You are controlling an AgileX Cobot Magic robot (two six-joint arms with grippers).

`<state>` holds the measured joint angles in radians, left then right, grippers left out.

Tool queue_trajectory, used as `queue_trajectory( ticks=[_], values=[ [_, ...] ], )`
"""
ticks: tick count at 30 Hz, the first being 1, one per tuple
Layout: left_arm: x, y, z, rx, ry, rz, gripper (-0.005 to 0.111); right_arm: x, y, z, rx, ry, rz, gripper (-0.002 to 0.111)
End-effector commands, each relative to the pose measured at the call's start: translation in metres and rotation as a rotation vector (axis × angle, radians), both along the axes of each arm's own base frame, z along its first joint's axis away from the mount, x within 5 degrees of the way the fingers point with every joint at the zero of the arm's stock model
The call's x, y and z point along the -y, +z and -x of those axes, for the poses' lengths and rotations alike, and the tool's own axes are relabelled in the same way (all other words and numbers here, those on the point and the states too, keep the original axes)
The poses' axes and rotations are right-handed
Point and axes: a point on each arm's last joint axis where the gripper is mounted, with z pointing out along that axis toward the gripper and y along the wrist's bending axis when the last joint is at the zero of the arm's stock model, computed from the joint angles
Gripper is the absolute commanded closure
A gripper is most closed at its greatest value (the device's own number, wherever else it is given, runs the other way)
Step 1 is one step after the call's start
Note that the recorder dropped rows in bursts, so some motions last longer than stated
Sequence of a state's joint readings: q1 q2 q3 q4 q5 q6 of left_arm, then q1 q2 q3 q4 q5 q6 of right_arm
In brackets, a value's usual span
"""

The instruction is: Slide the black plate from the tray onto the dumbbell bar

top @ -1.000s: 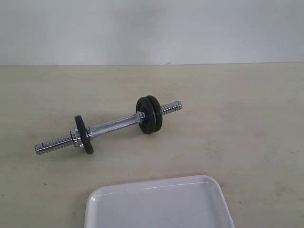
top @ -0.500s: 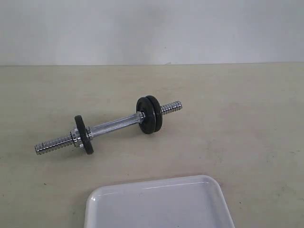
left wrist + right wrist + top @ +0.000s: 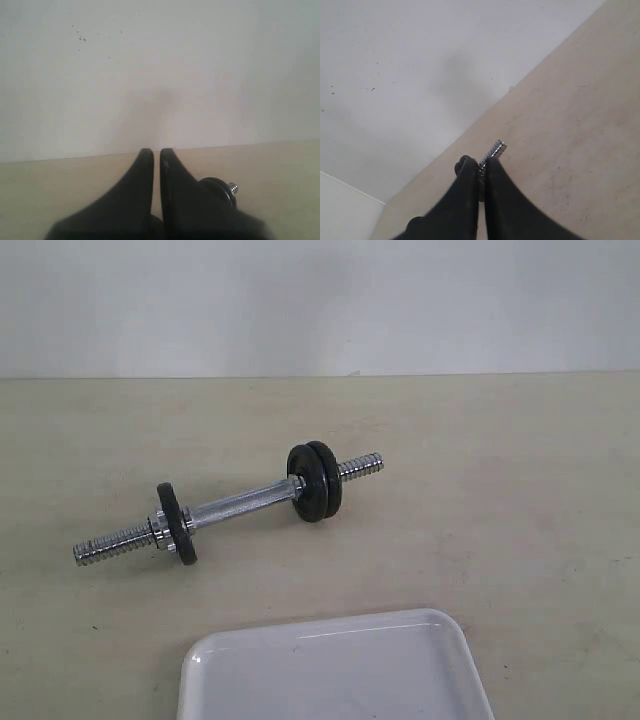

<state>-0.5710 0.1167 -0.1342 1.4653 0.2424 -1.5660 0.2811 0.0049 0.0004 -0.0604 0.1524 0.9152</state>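
The dumbbell bar (image 3: 240, 505) lies slantwise on the beige table. It carries three black discs: a single one (image 3: 177, 523) by the left collar and a pair (image 3: 316, 481) pressed together before the right threaded end. I cannot tell which of them is the black plate. The white tray (image 3: 330, 670) at the front edge shows only bare surface, and its near part is cut off. Neither gripper appears in the exterior view. My left gripper (image 3: 156, 153) is shut and empty, with a disc (image 3: 220, 187) beyond it. My right gripper (image 3: 481, 162) is shut and empty, the bar's threaded end (image 3: 496, 148) showing behind its tips.
The beige table (image 3: 500, 490) runs back to a plain pale wall (image 3: 320, 300). Nothing else stands on it around the bar and the tray.
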Motion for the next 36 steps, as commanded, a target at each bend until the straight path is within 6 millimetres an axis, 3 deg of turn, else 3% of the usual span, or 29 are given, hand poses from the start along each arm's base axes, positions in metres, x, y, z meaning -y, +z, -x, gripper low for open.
queue_trajectory(
  ticks=[1, 7, 12, 17, 26, 36],
  values=[
    [-0.001, -0.001, 0.001, 0.003, 0.003, 0.001, 0.102, 0.000, 0.001, 0.000, 0.025, 0.001, 0.030, 0.107],
    [-0.001, -0.001, 0.001, 0.003, 0.003, 0.001, 0.102, 0.000, 0.001, 0.000, 0.086, 0.021, 0.272, 0.107],
    [-0.001, -0.001, 0.001, 0.003, 0.003, 0.001, 0.102, -0.005, 0.000, 0.002, 0.253, 0.122, 0.820, 0.107],
    [-0.001, -0.001, 0.001, 0.003, 0.003, 0.001, 0.102, -0.010, -0.009, 0.005, 0.270, 0.241, 1.063, 0.107],
    [0.000, -0.001, 0.001, 0.004, -0.006, 0.000, 0.102, 0.004, -0.014, 0.002, 0.075, 0.090, 0.871, 0.107],
    [0.000, -0.001, 0.001, 0.004, -0.005, 0.000, 0.102, 0.007, -0.015, 0.001, 0.075, 0.078, 0.946, 0.107]
  ],
)
